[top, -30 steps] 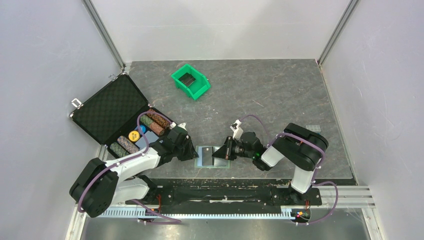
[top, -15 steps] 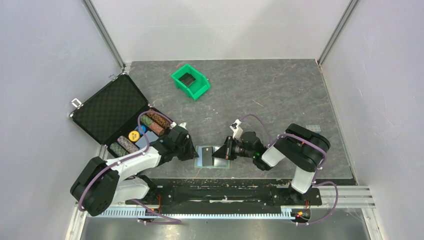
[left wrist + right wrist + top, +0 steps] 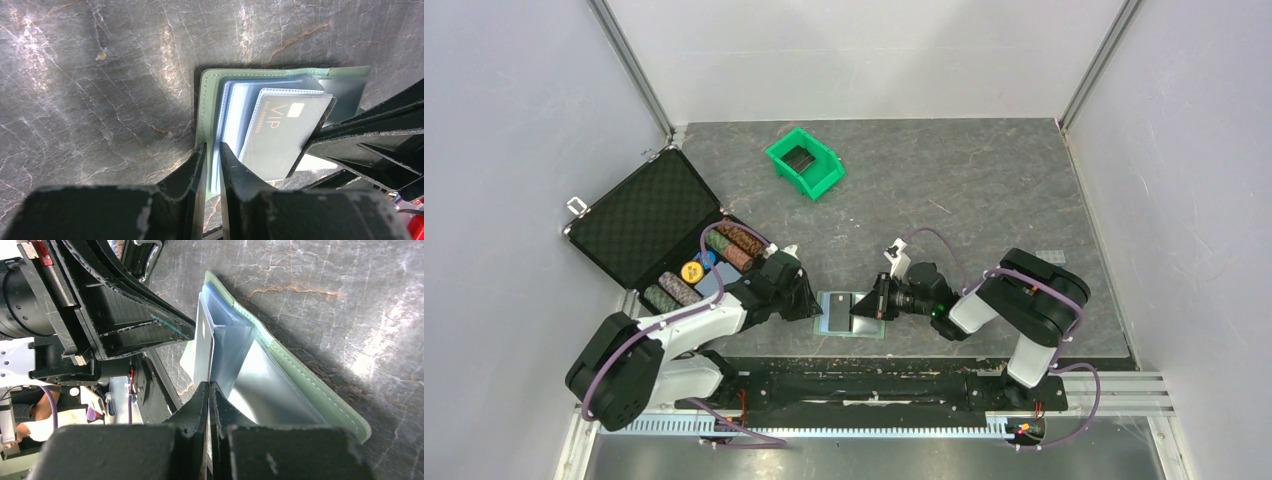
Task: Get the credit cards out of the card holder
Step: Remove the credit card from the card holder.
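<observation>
top view evenly lit, diffuse, sharp; soft shadows under arms at table (image 3: 984, 190) near edge. wrist views brighter: white glare patches on stone, sheen on card holder (image 3: 204, 100) sleeves; left gripper (image 3: 212, 150) blurred close-up.

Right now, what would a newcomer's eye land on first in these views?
The two grippers meeting over the open green card holder at the near centre: the left gripper has its jaws pinched on the holder's edge, while the right gripper nips a grey credit card marked VIP, poking from the clear sleeves. Further off, a bright green bin sits at the back and an open black case of poker chips on the left.
</observation>
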You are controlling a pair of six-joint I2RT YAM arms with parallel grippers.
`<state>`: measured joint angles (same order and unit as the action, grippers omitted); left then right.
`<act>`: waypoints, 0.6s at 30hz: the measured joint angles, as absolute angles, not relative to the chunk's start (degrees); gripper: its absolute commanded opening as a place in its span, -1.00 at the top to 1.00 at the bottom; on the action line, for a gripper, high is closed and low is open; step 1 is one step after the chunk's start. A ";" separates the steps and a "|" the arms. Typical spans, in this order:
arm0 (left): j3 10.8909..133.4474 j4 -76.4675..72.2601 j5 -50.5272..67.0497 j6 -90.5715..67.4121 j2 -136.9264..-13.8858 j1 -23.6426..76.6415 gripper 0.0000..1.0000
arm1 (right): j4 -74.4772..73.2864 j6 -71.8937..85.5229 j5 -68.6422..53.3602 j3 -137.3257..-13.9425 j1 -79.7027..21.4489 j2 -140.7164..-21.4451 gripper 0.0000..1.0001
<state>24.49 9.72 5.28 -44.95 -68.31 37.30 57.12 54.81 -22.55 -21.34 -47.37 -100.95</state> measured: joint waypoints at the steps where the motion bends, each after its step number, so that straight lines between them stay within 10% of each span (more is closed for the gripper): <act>1: 24.49 9.72 5.26 -44.95 -68.27 37.30 0.57 | 56.82 54.72 -22.44 -21.34 -47.37 -100.84 1.00; 18: 24.36 9.80 5.10 -44.93 -67.83 37.36 0.57 | 51.90 53.39 -23.68 -18.04 -44.10 -93.95 1.00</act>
<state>24.36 9.80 5.10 -44.93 -67.83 37.36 51.90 53.39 -23.68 -18.04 -44.10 -93.95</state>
